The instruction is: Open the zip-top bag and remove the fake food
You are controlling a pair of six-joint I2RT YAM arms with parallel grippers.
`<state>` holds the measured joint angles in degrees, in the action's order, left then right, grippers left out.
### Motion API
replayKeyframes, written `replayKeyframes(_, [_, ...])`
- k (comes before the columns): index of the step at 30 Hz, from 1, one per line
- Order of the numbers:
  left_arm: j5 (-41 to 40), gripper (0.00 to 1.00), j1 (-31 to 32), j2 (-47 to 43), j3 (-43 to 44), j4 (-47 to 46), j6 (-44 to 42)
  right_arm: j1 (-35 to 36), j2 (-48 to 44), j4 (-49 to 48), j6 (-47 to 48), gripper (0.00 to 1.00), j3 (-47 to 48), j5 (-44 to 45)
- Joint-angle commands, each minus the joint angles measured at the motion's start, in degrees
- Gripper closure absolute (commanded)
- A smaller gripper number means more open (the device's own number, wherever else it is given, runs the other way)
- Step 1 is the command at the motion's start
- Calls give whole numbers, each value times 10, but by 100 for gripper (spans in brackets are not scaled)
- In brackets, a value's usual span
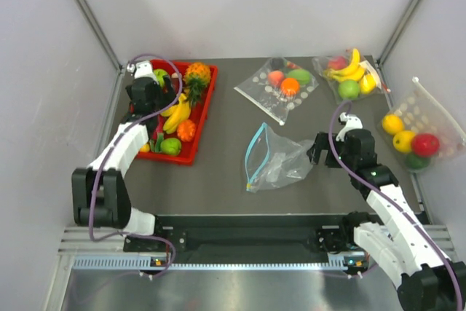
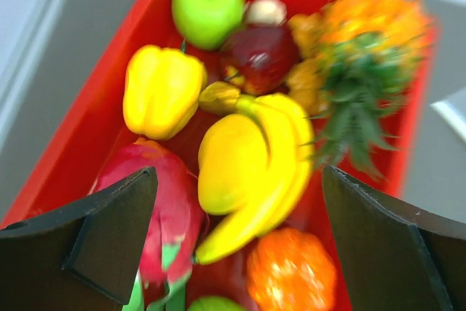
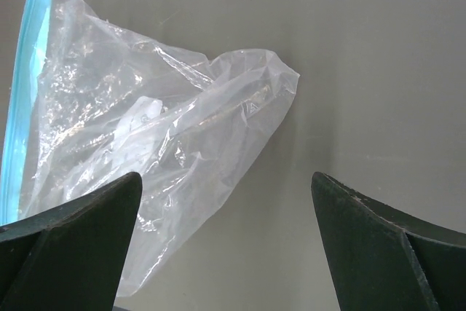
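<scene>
The zip-top bag [image 1: 275, 159] lies flat at the centre of the table [image 1: 233, 194]. Its teal zip strip [image 1: 253, 152] is on the 9 o'clock side and its crumpled closed end points to 3 o'clock. In the right wrist view the film looks empty.

I judge it very light, soft and slick. A push would make it slide or fold rather than resist. The zip strip is the stiffest part and the best place to pinch. The bunched closed end is the other option for lifting and shaking.

The right end effector [image 3: 226, 245] hovers at the bag's 3 o'clock, fingers apart, holding nothing and just clear of the film.

At the bag's 10 o'clock, the red tray [image 1: 204, 118] holds the fake food [image 1: 186, 130], including a pineapple [image 1: 196, 76], a yellow pepper [image 2: 160, 89] and a banana [image 2: 280, 172]. The left end effector [image 2: 239, 216] hangs above them, fingers apart and empty.

3 filled bags sit well apart from 12 to 3 o'clock. The emptying looks largely finished.
</scene>
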<state>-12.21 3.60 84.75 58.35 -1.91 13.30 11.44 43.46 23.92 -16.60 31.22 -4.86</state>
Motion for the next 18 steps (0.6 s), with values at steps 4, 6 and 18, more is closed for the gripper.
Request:
replayKeyframes(4, [76,1,-1,-150,-1,113,22,-2,-30,-15,13,0,51,0])
replayKeyframes(6, [96,1,0,-170,11,151,23,-3,-36,-15,14,0,61,2])
replayKeyframes(18, [152,1,3,-295,40,292,1,-3,-60,15,32,0,132,20])
